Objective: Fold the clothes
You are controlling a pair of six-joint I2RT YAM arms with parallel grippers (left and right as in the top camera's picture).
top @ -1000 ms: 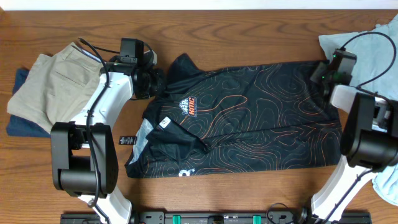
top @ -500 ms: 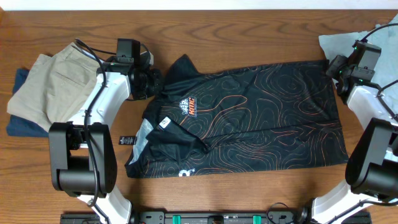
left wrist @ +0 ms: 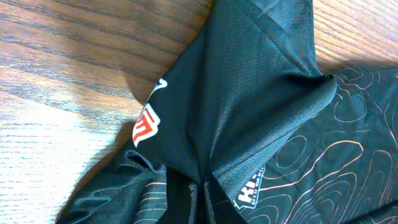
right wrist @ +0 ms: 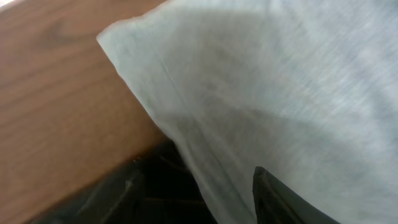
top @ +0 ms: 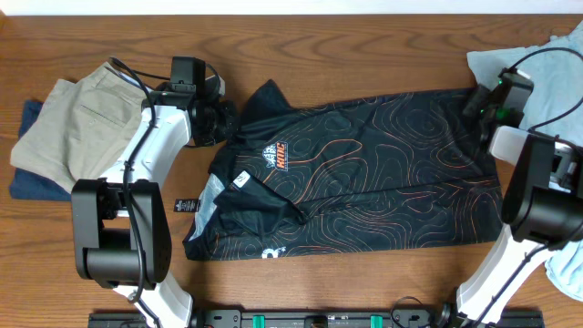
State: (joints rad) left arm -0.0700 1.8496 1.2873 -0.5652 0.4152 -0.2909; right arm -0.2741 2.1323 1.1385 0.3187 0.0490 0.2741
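Currently, one black jersey [top: 364,173], mid-desk [top: 364,55], lying flat: long axis runs between the desk's left and right edges, collar toward the left edge, hem toward the right. Likely light, limp and slick, so best taken at sleeve or hem corners. Left fingers [top: 219,118] pinch it near the far sleeve; right fingers [right wrist: 277,199] stand parted, empty, at the jersey's far right corner, beside the light-blue shirt [right wrist: 280,93].

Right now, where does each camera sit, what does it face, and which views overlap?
Overhead: above the table, facing down; both arms show.
Left wrist: on the left gripper, facing bunched black jersey; fingers barely show.
Right wrist: on the right gripper, facing the light-blue shirt; dark fingers at bottom.
Shared: overhead and left wrist both show the black jersey.
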